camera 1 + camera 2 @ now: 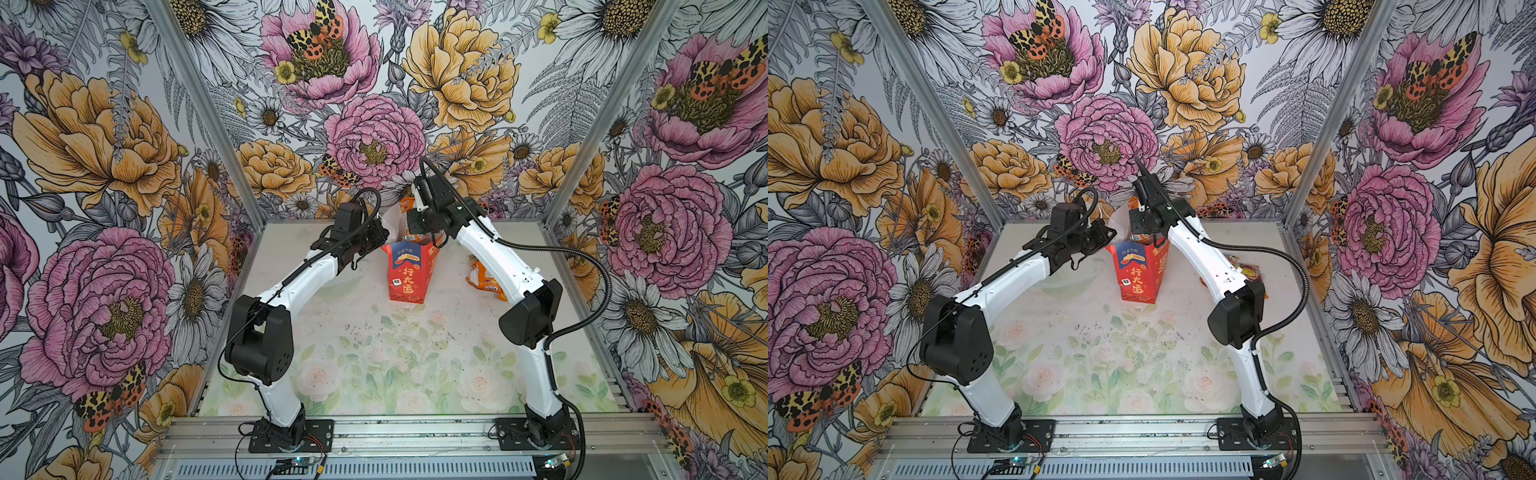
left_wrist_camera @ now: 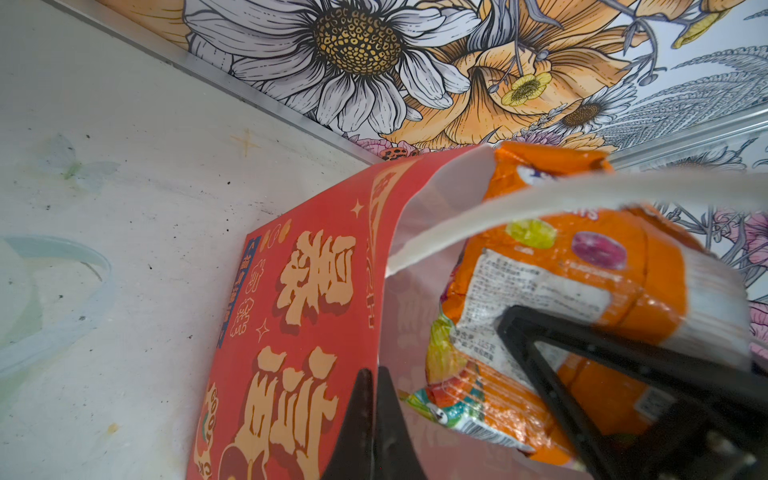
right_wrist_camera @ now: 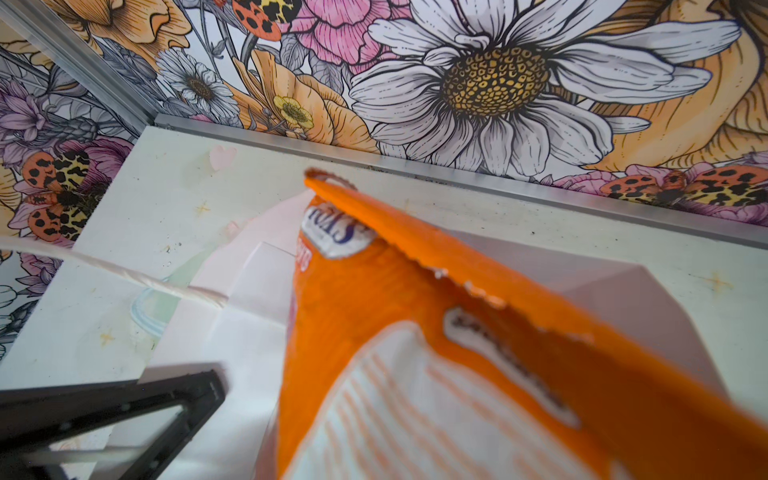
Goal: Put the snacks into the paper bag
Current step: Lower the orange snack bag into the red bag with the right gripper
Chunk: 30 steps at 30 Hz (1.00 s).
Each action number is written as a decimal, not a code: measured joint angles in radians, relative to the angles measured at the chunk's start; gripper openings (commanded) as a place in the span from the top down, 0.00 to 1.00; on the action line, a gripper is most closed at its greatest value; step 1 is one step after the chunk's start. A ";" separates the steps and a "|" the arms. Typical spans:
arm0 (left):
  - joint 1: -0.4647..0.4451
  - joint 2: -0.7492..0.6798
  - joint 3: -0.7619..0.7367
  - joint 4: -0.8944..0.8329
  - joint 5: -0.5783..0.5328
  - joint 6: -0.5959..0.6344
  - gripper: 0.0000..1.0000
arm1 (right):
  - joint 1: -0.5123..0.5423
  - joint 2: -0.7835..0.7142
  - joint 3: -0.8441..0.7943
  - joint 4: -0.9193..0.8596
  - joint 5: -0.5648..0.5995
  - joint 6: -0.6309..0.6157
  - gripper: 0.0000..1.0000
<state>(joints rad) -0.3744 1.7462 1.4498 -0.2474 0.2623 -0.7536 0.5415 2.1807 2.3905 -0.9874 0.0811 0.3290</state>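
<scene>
Fingers (image 2: 365, 415) of the left gripper (image 2: 375, 376) are clamped on the paper bag (image 2: 291, 311) rim in the left wrist view, and the right gripper (image 2: 511, 328) grips an orange FOX'S packet (image 2: 582, 270) partway into the mouth. Right wrist view: the cord handle (image 3: 124, 272) sits just beside the packet, so I reckon it could snag and drag the bag over. Both top views: bag's upright, and a second packet (image 1: 482, 278) lies by the right arm (image 1: 498, 254).

Floral walls (image 1: 374, 137), pale rose-printed tabletop (image 1: 374, 353)

Robot lab test cell: aluminium frame (image 1: 198, 97), floral-print walls (image 1: 374, 104)
</scene>
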 measured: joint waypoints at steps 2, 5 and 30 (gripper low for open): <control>0.000 0.000 0.000 0.001 0.000 0.000 1.00 | 0.000 0.005 0.000 -0.001 0.000 -0.006 1.00; 0.000 0.000 0.000 0.001 0.000 0.000 1.00 | 0.000 0.006 0.000 -0.001 0.002 -0.008 1.00; 0.000 0.000 0.000 0.006 0.000 0.000 1.00 | -0.045 0.087 0.027 -0.017 0.025 0.143 1.00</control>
<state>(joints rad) -0.3744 1.7462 1.4498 -0.2417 0.2626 -0.7540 0.4969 2.2673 2.4172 -1.0042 0.1062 0.4725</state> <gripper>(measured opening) 0.040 0.075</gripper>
